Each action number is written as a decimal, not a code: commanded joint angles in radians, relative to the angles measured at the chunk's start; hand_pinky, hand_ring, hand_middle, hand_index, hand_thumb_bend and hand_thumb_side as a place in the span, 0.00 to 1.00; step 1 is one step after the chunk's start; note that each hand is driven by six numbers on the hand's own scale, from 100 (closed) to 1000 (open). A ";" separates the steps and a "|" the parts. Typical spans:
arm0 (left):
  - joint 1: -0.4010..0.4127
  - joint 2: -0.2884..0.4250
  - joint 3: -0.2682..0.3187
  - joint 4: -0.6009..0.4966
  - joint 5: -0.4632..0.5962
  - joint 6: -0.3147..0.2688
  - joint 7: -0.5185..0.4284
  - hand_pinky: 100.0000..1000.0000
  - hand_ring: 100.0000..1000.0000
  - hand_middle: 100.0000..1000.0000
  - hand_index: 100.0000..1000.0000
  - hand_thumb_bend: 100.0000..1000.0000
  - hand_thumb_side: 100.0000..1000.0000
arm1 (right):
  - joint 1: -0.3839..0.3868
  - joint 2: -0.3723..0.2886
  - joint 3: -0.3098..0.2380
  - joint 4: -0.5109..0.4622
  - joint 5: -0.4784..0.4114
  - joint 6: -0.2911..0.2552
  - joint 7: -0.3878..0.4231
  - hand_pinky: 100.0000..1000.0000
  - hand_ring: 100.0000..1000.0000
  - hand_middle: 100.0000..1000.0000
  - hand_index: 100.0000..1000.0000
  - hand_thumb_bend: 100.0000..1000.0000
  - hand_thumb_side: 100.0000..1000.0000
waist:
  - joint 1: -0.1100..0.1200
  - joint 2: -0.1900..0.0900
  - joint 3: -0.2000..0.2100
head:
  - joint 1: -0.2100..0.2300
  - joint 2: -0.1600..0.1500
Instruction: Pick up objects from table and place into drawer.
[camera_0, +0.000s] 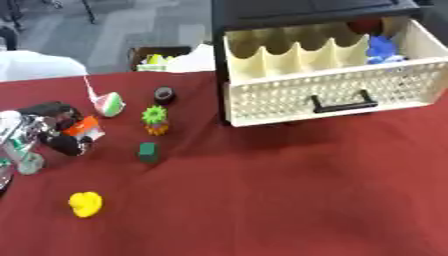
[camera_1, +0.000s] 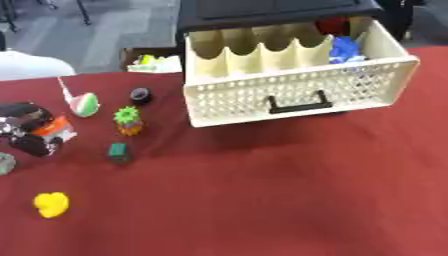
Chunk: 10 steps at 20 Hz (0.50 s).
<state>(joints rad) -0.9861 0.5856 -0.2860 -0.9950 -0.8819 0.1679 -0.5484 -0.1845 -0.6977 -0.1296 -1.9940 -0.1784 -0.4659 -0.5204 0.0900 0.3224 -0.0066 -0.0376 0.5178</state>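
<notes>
Left hand on orange-white piece, drawer open

L hand (camera_0: 48, 131) at table's (camera_0: 289, 200) left edge, fingers curled round orange-white object (camera_0: 84, 127). Cream drawer (camera_0: 328, 95) pulled out, blue item (camera_0: 382, 50) inside at right. Loose nearby: yellow duck (camera_0: 85, 204), green block (camera_0: 148, 152), pineapple toy (camera_0: 155, 120), black ring (camera_0: 164, 95).

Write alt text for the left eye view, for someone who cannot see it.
The robot's left hand, at the left edge of a red table, has its fingers curled round an orange-and-white object. Nearby lie a yellow duck, a green block, a green spiky toy, a black ring and a red-and-green toy. A cream drawer stands open behind, holding something blue.
</notes>
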 joint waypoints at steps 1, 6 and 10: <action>-0.020 0.045 0.013 -0.046 0.027 0.007 -0.006 0.25 0.37 0.29 0.54 0.00 0.18 | -0.004 -0.028 -0.014 -0.006 -0.009 0.001 0.000 0.61 0.50 0.45 0.62 0.00 1.00 | -0.006 -0.028 0.001 | -0.002 0.002; -0.020 0.051 0.014 -0.091 0.061 0.019 -0.013 0.23 0.35 0.27 0.51 0.00 0.16 | -0.002 -0.031 -0.016 -0.006 -0.016 0.002 -0.002 0.61 0.51 0.45 0.62 0.00 1.00 | -0.006 -0.037 0.002 | -0.003 0.005; -0.027 0.051 0.018 -0.149 0.095 0.023 -0.016 0.21 0.34 0.26 0.50 0.00 0.16 | -0.001 -0.035 -0.017 -0.006 -0.023 0.004 -0.004 0.61 0.51 0.45 0.62 0.00 1.00 | -0.004 -0.047 0.004 | -0.007 0.011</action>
<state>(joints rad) -0.9880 0.5978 -0.2833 -1.1108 -0.7993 0.1874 -0.5644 -0.1832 -0.6985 -0.1345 -1.9939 -0.1924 -0.4638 -0.5225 0.0899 0.2985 -0.0040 -0.0409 0.5226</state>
